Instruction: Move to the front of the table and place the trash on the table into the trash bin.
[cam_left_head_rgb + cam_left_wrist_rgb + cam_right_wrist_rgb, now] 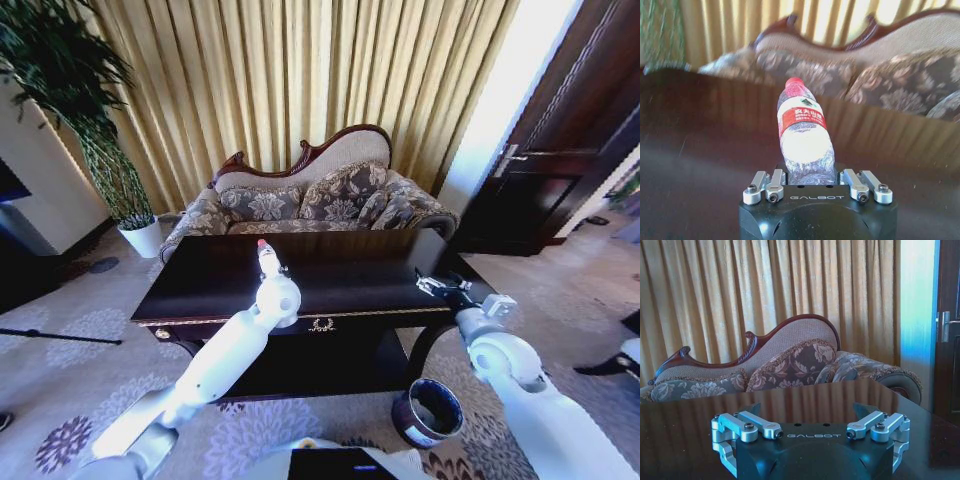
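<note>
Over the middle of the table [215, 285], the left gripper [811, 172] pinches the base of the bottle [804, 135], its fingers pressed against the clear plastic on either side. The bottle leans a little off upright, red cap uppermost, and the left wrist view does not settle whether its base rests on the glossy top or is just clear of it. In the head view the bottle [268, 260] stands up from the end of the left gripper [274, 288], well back from the table's front edge.

The right gripper [812, 429] hovers above the table's right end with its fingers spread wide and nothing between them. Behind the table sits the sofa [330, 195]. The trash bin [428, 412] stands on the carpet by the table's front right corner, below the right arm (so the bottle has a long way to travel).

The grip sits low on a tall, soft bottle, and that looks like the main risk: a quick swing toward the bin could let it tip further or slip out. Crossing toward the right arm could also bring the two arms close together.
</note>
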Tool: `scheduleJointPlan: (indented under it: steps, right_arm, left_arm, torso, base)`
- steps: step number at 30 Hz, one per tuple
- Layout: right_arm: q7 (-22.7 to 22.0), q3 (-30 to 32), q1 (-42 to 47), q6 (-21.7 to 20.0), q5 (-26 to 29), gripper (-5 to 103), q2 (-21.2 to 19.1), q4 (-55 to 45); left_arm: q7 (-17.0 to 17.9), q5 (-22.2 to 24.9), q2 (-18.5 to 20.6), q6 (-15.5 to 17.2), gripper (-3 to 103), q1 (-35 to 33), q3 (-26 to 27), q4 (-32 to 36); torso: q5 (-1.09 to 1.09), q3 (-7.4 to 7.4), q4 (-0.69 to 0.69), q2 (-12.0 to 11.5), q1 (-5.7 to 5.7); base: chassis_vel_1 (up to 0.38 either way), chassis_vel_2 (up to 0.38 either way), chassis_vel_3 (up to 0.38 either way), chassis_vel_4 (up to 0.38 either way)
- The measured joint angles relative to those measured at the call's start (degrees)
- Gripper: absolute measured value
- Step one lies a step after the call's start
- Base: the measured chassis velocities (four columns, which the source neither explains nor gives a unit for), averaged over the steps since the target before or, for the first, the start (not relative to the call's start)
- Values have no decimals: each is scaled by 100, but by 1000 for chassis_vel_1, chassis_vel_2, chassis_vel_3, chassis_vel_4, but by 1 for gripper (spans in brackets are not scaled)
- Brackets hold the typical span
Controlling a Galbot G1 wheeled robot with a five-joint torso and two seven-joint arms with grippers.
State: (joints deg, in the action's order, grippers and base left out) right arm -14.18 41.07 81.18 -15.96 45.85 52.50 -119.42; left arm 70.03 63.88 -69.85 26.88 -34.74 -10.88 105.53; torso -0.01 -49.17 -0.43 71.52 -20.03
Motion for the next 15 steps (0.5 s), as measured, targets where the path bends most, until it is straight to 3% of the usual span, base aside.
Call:
scheduleJointPlan:
  steps: [2,3,4,9,10,12,13,14,15]
  right_arm:
    - [-1,3,3,0,0,100,0,-25]
    - [-1,3,7,-1,10,100,-8,-63]
    - [-1,3,7,-1,10,100,-8,-63]
    - [-1,-84,61,-3,93,100,-34,-252]
    - [-1,-84,61,-3,93,100,-34,-252]
    - [-5,-146,97,-29,414,100,-50,-408]
    - [-14,-158,116,-79,854,100,-97,-566]
    - [-14,-158,116,-79,854,100,-97,-566]
    - [-23,-154,116,-124,1211,100,-146,-694]
  left_arm:
    - [-721,-876,95,-7,42,-144,67,-34]
    - [-1350,-1510,187,-83,42,-255,132,-49]
    - [-1350,-1510,187,-83,42,-255,132,-49]
    - [-3592,-3106,736,-813,42,-660,445,20]
    - [-3592,-3106,736,-813,42,-660,445,20]
    - [-4399,-3868,1040,-1356,42,-836,609,9]
    - [-4850,-4296,1232,-1729,42,-938,724,-40]
    - [-4850,-4296,1232,-1729,42,-938,724,-40]
    - [-5125,-4532,1365,-1975,42,-989,811,-62]
  torso:
    - [0,0,0,0,0]
    - [0,0,0,0,0]
    - [0,0,0,0,0]
    - [-1,0,1,0,0]
    - [-1,0,1,0,0]
    - [-1,0,1,0,0]
    - [-1,0,1,0,0]
    - [-1,0,1,0,0]
    - [-3,0,2,0,0]
  base:
    - [0,0,0,0]
    - [0,0,0,0]
    - [0,0,0,0]
    - [0,0,0,0]
    - [0,0,0,0]
    - [0,0,0,0]
    - [0,0,0,0]
    - [0,0,0,0]
    - [0,0,0,0]
